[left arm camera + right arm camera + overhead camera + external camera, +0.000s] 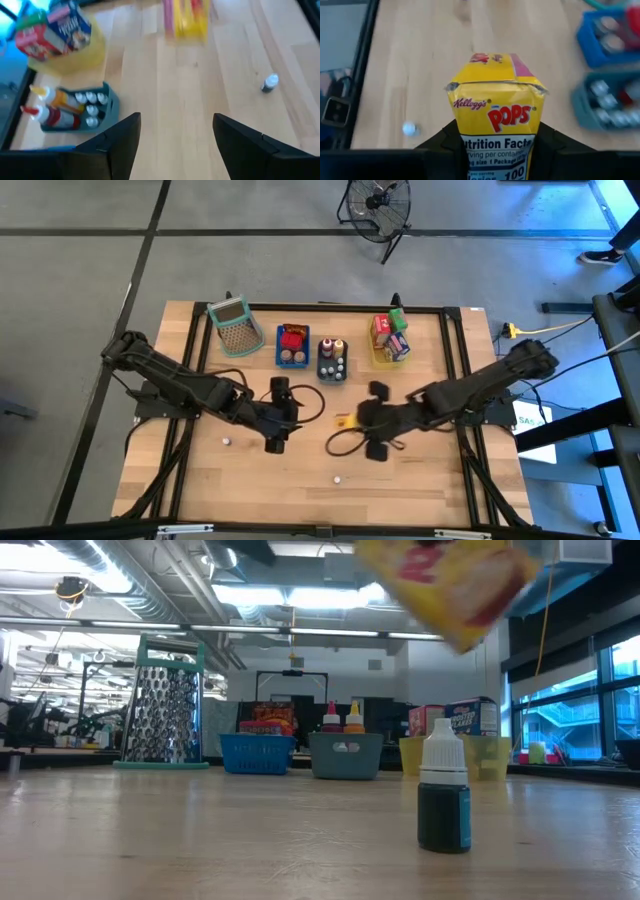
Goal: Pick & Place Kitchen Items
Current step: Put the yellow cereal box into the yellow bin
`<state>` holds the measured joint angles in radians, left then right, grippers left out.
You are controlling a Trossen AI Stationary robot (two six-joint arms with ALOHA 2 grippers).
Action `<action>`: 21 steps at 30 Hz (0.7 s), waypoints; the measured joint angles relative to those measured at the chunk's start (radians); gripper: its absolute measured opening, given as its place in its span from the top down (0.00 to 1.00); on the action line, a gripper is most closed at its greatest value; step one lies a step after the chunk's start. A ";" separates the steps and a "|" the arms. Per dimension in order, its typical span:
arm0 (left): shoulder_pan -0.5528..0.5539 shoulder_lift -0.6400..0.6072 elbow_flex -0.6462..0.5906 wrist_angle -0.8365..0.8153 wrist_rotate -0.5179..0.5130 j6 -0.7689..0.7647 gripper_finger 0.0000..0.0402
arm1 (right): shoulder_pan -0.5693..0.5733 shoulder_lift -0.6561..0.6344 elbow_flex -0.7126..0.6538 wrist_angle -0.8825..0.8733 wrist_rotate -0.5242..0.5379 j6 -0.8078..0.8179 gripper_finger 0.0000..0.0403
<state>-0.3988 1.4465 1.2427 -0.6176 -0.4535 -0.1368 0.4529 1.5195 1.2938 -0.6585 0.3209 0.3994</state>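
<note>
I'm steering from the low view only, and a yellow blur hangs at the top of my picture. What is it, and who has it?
Observer: A yellow cereal carton, held in the right gripper above the table's middle.
Operator: Is the left gripper carrying anything?
Observer: No, the left gripper is open and empty, beside the right one.
Operator: I see one small bottle in front of me. Are there more loose ones?
Observer: Yes, the high view shows two white-capped bottles: one toward the left arm, one nearer the front edge.
</note>
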 joint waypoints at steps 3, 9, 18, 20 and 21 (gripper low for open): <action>0.001 0.001 0.000 -0.038 0.025 -0.051 0.40 | 0.013 -0.071 0.025 -0.201 0.029 0.110 0.65; 0.017 0.002 -0.009 -0.085 0.051 -0.145 0.39 | 0.029 -0.186 0.075 -0.496 0.096 0.314 0.65; 0.027 0.002 -0.009 -0.107 0.054 -0.167 0.39 | 0.083 -0.260 0.087 -0.801 0.378 0.592 0.65; 0.027 0.002 -0.009 -0.108 0.054 -0.168 0.39 | 0.094 -0.256 0.069 -0.825 0.480 0.658 0.65; 0.026 0.002 -0.009 -0.108 0.055 -0.168 0.39 | 0.095 -0.254 0.052 -0.821 0.523 0.683 0.65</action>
<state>-0.3725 1.4483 1.2335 -0.7254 -0.3988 -0.3050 0.5476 1.2650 1.3456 -1.4799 0.8436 1.0826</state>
